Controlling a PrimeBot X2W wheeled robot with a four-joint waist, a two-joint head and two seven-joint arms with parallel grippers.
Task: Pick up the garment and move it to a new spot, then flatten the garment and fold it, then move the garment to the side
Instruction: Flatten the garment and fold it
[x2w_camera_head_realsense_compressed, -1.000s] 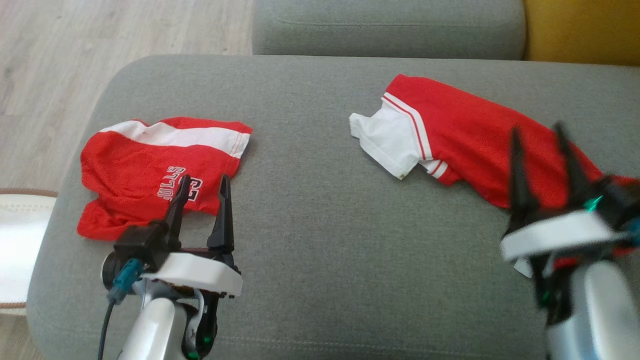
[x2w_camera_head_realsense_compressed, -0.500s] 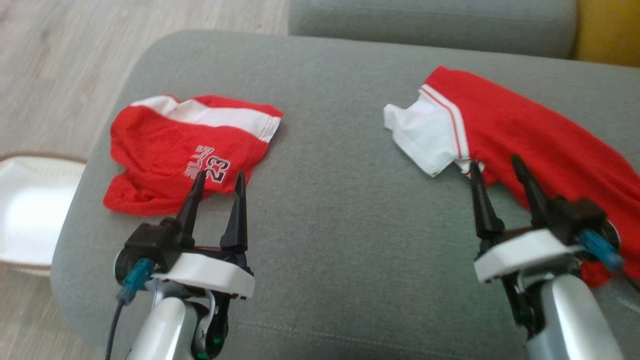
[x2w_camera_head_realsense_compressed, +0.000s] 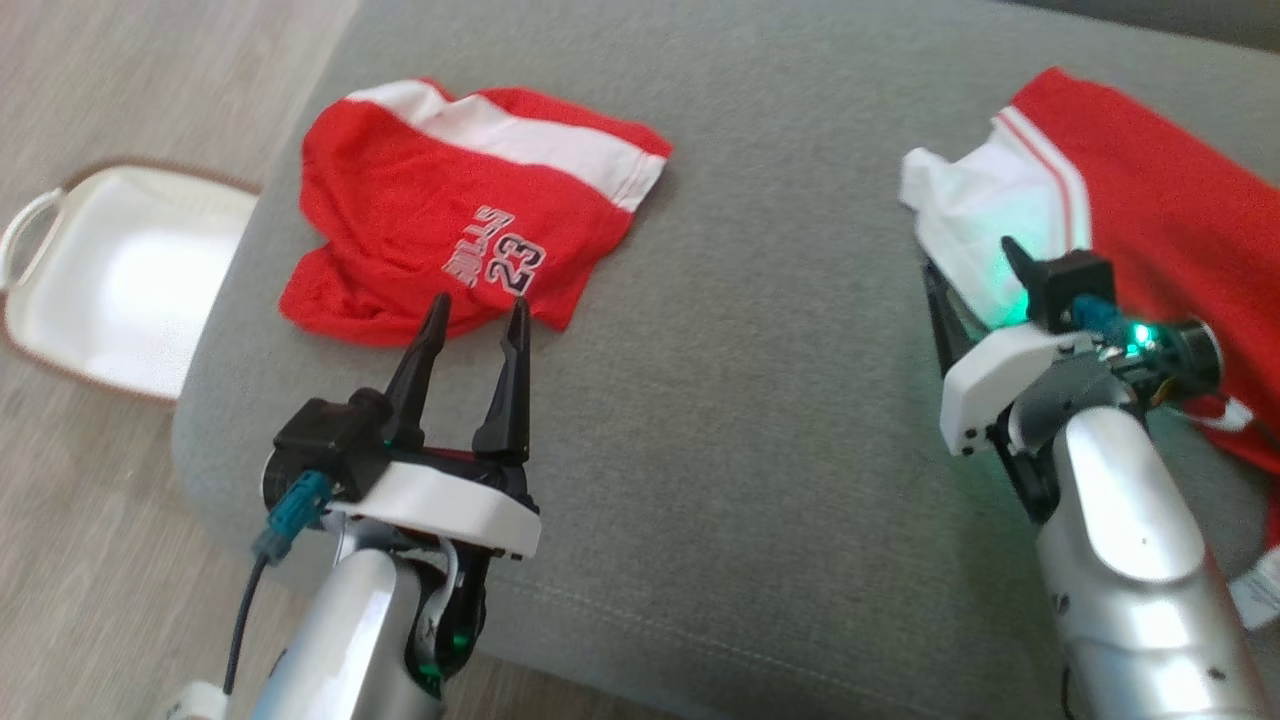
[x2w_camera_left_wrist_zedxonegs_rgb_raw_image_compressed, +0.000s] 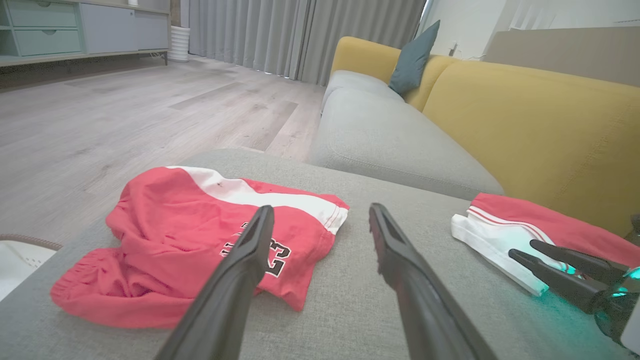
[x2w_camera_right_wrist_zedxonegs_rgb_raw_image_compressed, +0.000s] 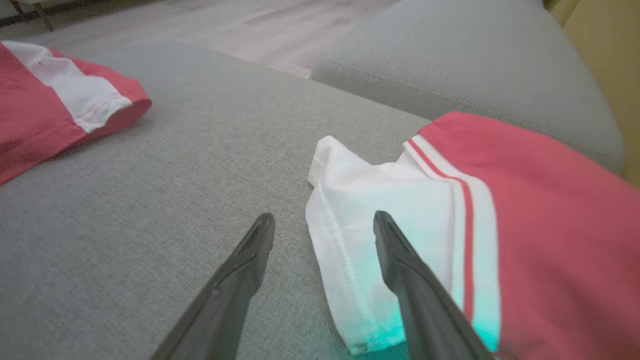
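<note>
The red shirt lies crumpled on the right side of the grey sofa seat, its white sleeve sticking out toward the middle of the seat. The sleeve joins the red body at a white band with a thin red stripe.

The right gripper is at this sleeve with its two dark fingers spread wide and nothing pinched between them. In the right wrist view, the right gripper straddles the sleeve's near edge: one finger is over bare grey fabric and the other over the white cloth. I cannot tell whether either fingertip actually touches the cloth. A green glow from the gripper falls on the sleeve's lower corner.

A second garment, the red shorts, lies well apart on the left side of the seat. It is rumpled, with a broad white stripe along its far edge and "BULLS 23" printed on it.

The left gripper is also spread wide and empty, hovering with its tips just beside the near edge of the shorts. In the left wrist view, one finger of the left gripper overlaps the shorts and the other points over bare seat.

A white basket sits on the wooden floor beside the seat's left end. A yellow sofa back with a teal cushion stands behind the seat.
</note>
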